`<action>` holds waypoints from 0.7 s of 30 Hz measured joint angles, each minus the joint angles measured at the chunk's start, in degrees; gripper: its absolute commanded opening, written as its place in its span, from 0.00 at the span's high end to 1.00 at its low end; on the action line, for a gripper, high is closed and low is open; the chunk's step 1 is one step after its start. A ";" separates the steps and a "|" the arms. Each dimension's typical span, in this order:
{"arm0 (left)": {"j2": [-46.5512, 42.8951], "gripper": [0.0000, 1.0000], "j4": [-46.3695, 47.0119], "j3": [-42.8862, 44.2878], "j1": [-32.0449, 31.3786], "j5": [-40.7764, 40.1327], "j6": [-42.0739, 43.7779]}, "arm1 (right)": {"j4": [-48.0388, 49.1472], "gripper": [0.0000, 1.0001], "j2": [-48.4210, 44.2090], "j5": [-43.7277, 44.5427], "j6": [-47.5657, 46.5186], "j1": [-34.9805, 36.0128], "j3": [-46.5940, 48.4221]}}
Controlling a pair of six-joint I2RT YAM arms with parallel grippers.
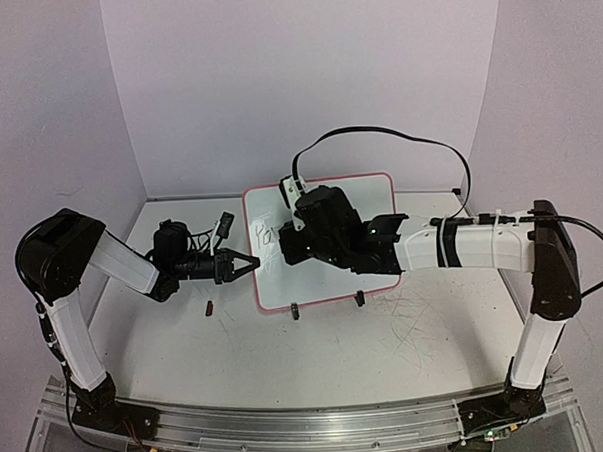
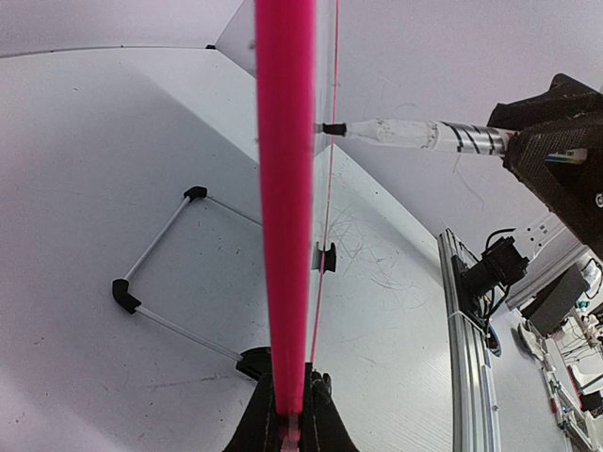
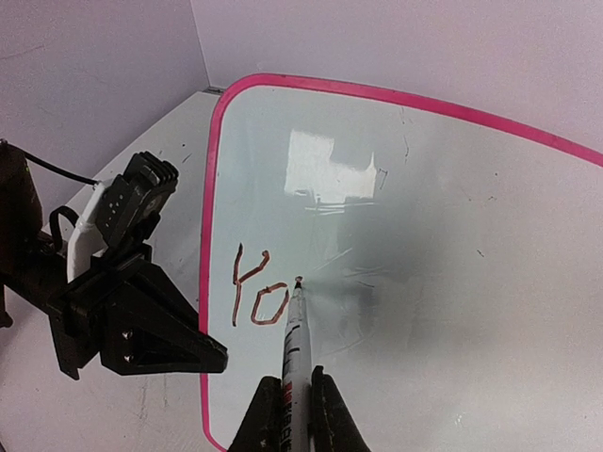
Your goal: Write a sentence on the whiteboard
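Pink is what the left jaws bite: they are clenched on the left rim of the whiteboard (image 2: pixel 283 188), which stands on its clip feet (image 1: pixel 295 309) on the desk (image 1: pixel 317 355). The right jaws are clamped round a marker (image 3: pixel 294 348), tip touching the board just after the reddish "Yo" that begins the sentence (image 3: pixel 256 294). I'd worry about a hard stroke: it could rock the board backward or twist it in that one-sided hold, and the line would wobble.
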 measured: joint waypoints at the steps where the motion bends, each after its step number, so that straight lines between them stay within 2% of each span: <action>1: 0.00 1.00 0.00 0.00 0.00 0.00 0.00 | -0.20 1.00 0.00 -0.02 0.05 0.00 0.00; 21: 0.00 1.00 0.00 0.00 0.00 0.00 0.00 | -1.59 1.00 0.00 -0.20 1.74 0.65 -0.67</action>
